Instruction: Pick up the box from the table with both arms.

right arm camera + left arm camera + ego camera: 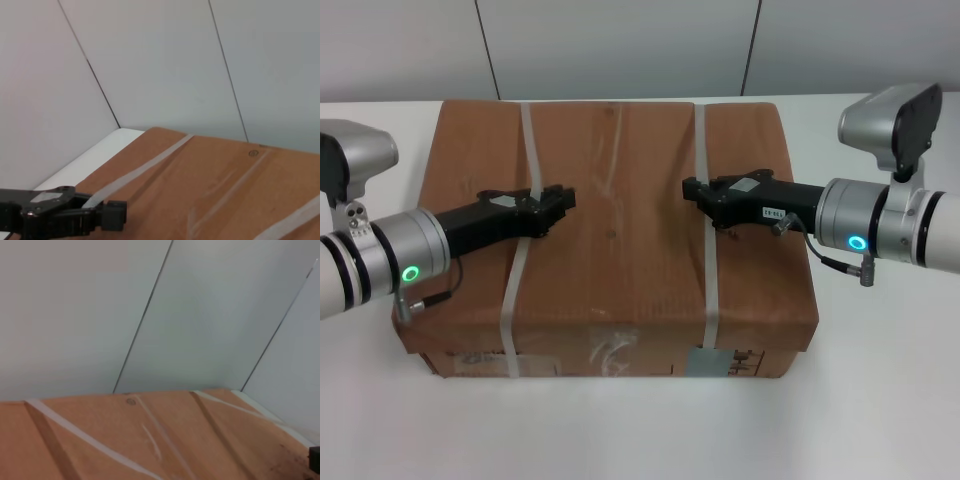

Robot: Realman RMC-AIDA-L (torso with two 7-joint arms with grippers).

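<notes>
The large brown cardboard box (610,270) stands on the white table (880,410), bound by a left strap (528,140) and a right strap (701,140), with clear tape along the top seam. My left gripper (560,202) lies low over the box top, right at the left strap. It also shows in the right wrist view (117,217), where the strap runs up to it. My right gripper (692,192) lies low over the box top at the right strap. The box top fills the lower part of the left wrist view (150,440) and right wrist view (225,190).
A grey panelled wall (620,45) rises behind the table's far edge. White tabletop shows in front of the box and on both sides of it. Printed labels (720,362) are on the box's front face.
</notes>
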